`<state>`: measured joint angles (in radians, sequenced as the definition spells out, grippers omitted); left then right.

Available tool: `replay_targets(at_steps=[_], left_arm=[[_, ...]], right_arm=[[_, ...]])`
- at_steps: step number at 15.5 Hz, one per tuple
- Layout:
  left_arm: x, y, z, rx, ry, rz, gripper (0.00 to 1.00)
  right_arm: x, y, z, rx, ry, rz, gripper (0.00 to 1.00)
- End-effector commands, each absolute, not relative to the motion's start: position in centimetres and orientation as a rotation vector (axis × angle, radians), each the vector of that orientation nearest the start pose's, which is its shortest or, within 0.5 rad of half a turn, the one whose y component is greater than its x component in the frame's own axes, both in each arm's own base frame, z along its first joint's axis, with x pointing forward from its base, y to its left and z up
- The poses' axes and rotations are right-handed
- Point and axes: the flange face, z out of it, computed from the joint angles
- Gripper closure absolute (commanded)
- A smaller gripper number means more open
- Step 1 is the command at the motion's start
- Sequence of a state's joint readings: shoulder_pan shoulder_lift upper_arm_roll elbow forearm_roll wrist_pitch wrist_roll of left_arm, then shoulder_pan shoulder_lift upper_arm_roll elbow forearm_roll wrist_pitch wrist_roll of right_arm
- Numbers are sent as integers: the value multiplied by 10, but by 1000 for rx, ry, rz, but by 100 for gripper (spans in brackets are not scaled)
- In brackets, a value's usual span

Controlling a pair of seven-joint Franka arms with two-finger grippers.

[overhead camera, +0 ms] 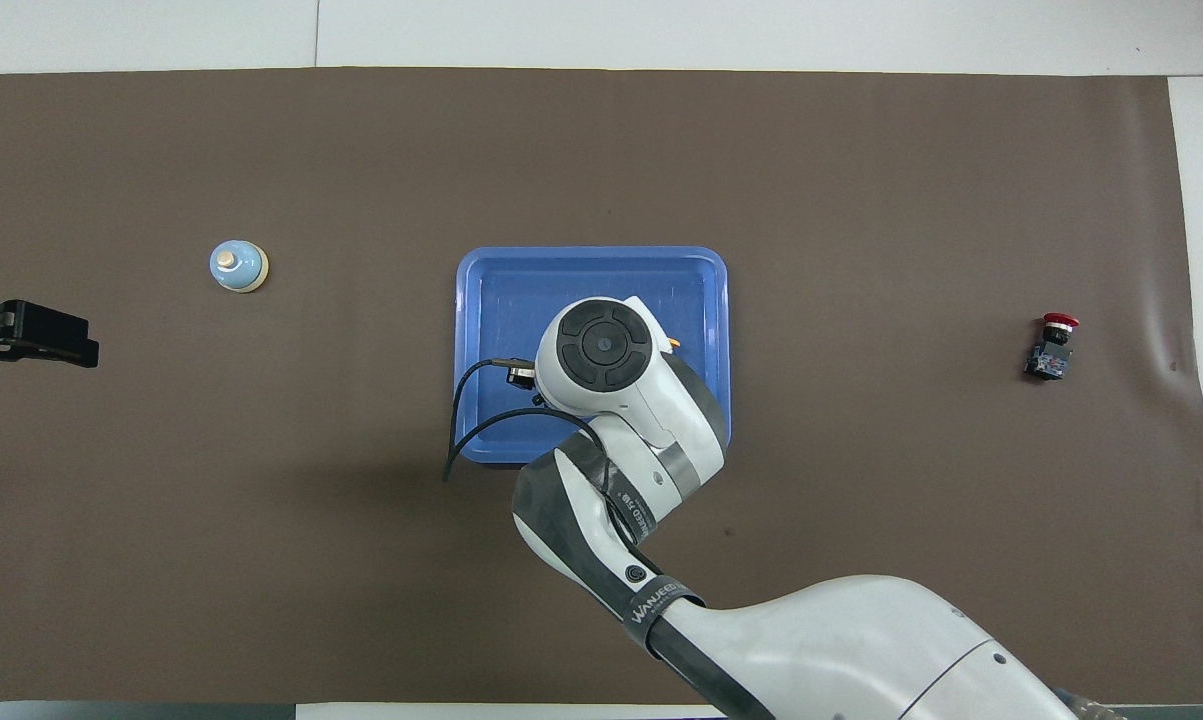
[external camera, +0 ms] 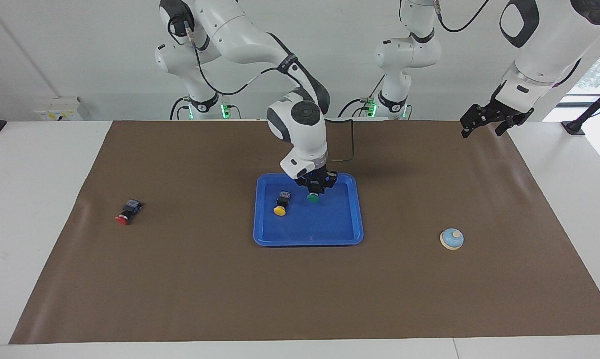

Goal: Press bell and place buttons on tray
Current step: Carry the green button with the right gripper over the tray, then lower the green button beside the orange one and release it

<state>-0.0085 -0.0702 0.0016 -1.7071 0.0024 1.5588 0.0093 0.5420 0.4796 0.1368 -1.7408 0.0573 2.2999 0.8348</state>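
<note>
Bearings take twelve o'clock as pointing straight away from the robots, as the overhead view shows it. Nearest the robots, the left arm waits. The left gripper [external camera: 494, 119] hangs in the air at that arm's end of the table, at about nine o'clock from the tray [external camera: 358, 209]. Its jaws are spread wide with nothing between them. The right arm reaches in over the mat [external camera: 300, 299] and bends down over the tray. From overhead its wrist covers much of the tray's middle and hides the gripper itself. In the facing view the right gripper [external camera: 315, 192] points down into the tray at about six o'clock of the tray's middle. It is pinched on the dark body of the green button [external camera: 312, 198], cap downward. I cannot tell whether the cap touches the tray floor. Just beside it, at about three o'clock, the yellow button [external camera: 281, 204] lies on its side on the tray floor, apart from the green one. Well apart from the tray, at three o'clock toward the right arm's end, the red button [external camera: 128, 212] lies on its side on the mat. Its cap points away from the robots. Farthest out, at about ten o'clock from the tray toward the left arm's end, the bell [external camera: 452, 239] stands upright on the mat, alone.
</note>
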Motion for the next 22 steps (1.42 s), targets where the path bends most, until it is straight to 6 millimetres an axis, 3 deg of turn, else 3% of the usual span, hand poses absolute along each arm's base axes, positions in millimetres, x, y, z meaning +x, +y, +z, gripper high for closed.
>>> replay_targets(at_steps=[1,6,10,11,12,13,18,20,22], left_arm=[[523,-3,601,-3152,21,114,0],[523,-3,601,-3152,21,114,0],[523,-3,601,-3152,21,114,0],[523,-3,601,-3152,21,114,0],[523,-3,601,-3152,21,114,0],[523,-3,601,-3152,21,114,0],[523,-3,601,-3152,21,114,0],[523,-3,601,-3152,21,114,0],[523,-3,601,-3152,21,114,0]], right_arm=[[537,410,319,-2979,301,-14,100],[534,400,299,-2966,261,-56,100],[533,398,295,-2949,259,-83,100],[532,399,295,-2949,262,-80,87],[530,401,296,-2951,262,-75,20],[528,404,296,-2954,268,-66,0],[525,412,308,-2979,328,-5,0],[531,413,330,-2992,349,22,0],[543,398,364,-2990,382,14,0]])
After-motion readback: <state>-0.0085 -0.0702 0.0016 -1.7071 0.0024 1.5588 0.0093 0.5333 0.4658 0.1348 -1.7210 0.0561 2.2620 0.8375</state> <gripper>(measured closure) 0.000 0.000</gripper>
